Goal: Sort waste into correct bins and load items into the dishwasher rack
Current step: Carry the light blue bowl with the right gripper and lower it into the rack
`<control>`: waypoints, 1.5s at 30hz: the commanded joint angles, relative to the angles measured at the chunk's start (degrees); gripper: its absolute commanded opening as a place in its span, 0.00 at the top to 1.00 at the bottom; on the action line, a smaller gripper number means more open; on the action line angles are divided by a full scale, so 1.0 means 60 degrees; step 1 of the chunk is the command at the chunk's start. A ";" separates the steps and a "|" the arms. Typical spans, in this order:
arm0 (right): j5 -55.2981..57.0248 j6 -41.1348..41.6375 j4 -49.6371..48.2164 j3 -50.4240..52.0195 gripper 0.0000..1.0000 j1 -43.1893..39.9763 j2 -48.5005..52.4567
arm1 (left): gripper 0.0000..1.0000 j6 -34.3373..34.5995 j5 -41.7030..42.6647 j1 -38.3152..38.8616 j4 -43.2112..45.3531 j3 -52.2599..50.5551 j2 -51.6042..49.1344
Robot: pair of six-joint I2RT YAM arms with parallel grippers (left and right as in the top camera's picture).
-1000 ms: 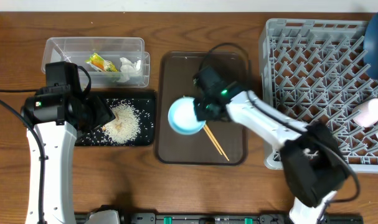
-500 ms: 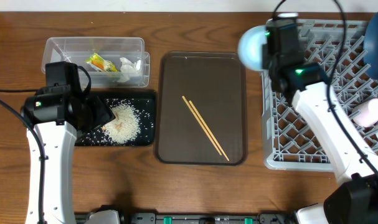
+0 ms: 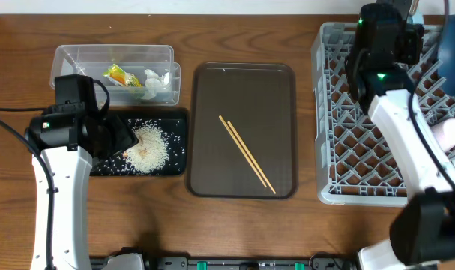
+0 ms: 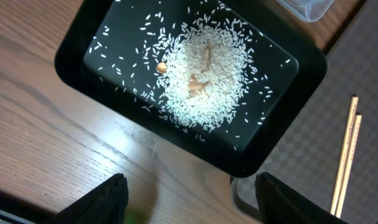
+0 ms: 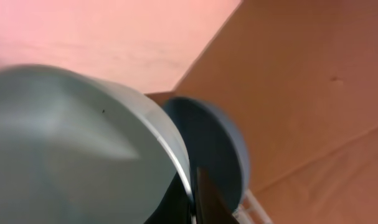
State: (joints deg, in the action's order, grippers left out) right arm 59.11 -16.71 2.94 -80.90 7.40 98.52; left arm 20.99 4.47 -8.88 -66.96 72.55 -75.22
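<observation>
My right gripper [image 5: 193, 190] is shut on the rim of the light blue bowl [image 5: 70, 143], which fills the left of the right wrist view. Just behind it stands the dark blue plate [image 5: 223, 149]. From overhead, that arm [image 3: 384, 45] reaches over the far edge of the grey dishwasher rack [image 3: 362, 142], beside the plate [image 3: 453, 41], and hides most of the bowl. My left gripper [image 4: 192, 208] hangs open over the black tray [image 4: 83, 37] of rice [image 4: 201, 74]. The chopsticks [image 3: 246, 154] lie on the brown tray [image 3: 276, 82].
The clear tub [image 3: 77, 56] behind the black tray holds the snack wrapper [image 3: 122, 75] and white tissue [image 3: 156, 79]. Two small cups [image 3: 446, 135] lie at the rack's right side. Chopstick tips [image 4: 347, 155] show at the right of the left wrist view.
My right arm has carried the bowl from the brown tray up and right to the rack's far edge. The left arm has not moved.
</observation>
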 commanded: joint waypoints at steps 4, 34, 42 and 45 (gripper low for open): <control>0.1406 -0.3508 -0.1687 -0.0087 0.99 -0.0648 0.1042 | 0.32 0.0051 -0.0106 -0.0033 -0.0015 -0.0018 0.0000; 0.0965 -0.2900 -0.0255 -0.0066 0.99 -0.0947 0.3082 | 0.32 0.0055 -0.0102 -0.0033 0.0004 -0.0018 0.0000; 0.1002 -0.1337 0.1803 -0.0066 0.99 -0.0342 0.3082 | 0.32 0.0055 -0.0073 -0.0033 0.0022 -0.0018 0.0000; 0.1002 -0.0645 0.2663 -0.0066 0.96 -0.0175 0.3082 | 0.32 0.0055 -0.0073 -0.0033 0.0022 -0.0022 0.0000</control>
State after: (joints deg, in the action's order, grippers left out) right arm 67.99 -26.26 15.57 -82.46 5.54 115.37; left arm 20.99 4.51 -8.91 -66.70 72.55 -75.22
